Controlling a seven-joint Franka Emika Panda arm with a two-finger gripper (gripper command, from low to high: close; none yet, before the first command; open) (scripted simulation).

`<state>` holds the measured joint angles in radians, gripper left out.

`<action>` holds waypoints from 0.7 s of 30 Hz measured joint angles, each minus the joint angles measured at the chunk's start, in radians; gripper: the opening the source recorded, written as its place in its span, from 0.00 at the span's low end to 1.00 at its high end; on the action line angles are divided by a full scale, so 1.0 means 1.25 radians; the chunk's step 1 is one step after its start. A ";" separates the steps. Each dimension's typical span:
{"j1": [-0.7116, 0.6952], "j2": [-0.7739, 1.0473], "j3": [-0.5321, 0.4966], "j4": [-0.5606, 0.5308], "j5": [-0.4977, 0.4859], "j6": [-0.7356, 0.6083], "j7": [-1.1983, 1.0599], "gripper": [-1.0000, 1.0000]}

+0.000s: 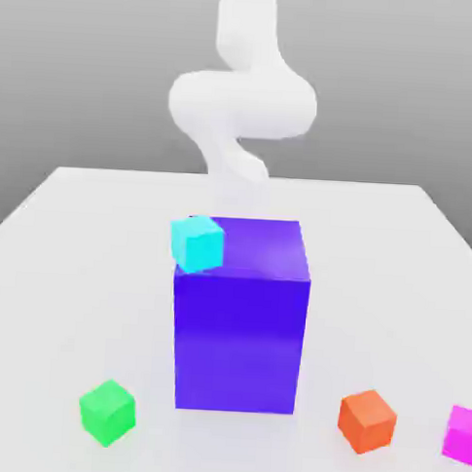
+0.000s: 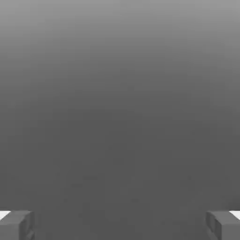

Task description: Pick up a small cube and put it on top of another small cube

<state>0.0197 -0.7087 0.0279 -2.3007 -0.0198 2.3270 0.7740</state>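
Right now the white arm [image 1: 242,94] rises behind the big blue-purple block [image 1: 240,318], curling over in a thick loop above the far part of the white table [image 1: 73,261]. From the exterior view its lower part drops behind the block, but the fingers themselves are out of the picture, past its top edge. The hand view gives them away, though: the gripper [image 2: 120,225] has its two grey fingertips [image 2: 16,225] standing far apart at opposite edges of the picture, spread as wide as they go, with nothing at all between them (just plain grey background).

Down at the near edge of the table sit the small pieces. The pink cube [image 1: 460,434] lies at the exterior view's far right, partly cut off by the picture's border, resting on the table and untouched. Just beside it, toward the block, is an orange cube [image 1: 367,420], apart from it by a small gap. The green cube [image 1: 107,411] sits well away on the exterior view's left, also flat on the table, with the big block standing between it and the other two.

Up on the block's top, at the corner toward the exterior view's left, a cyan cube [image 1: 198,242] perches, turned a little askew and overhanging the edge slightly.
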 joint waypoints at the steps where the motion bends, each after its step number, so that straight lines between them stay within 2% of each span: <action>1: 0.007 0.032 0.010 0.000 -0.007 0.009 -0.009 0.50; 21: 0.165 0.614 0.169 -0.005 -0.137 0.181 -0.172 0.50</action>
<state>0.2254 0.0585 0.2389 -2.3064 -0.1911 2.5535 0.5594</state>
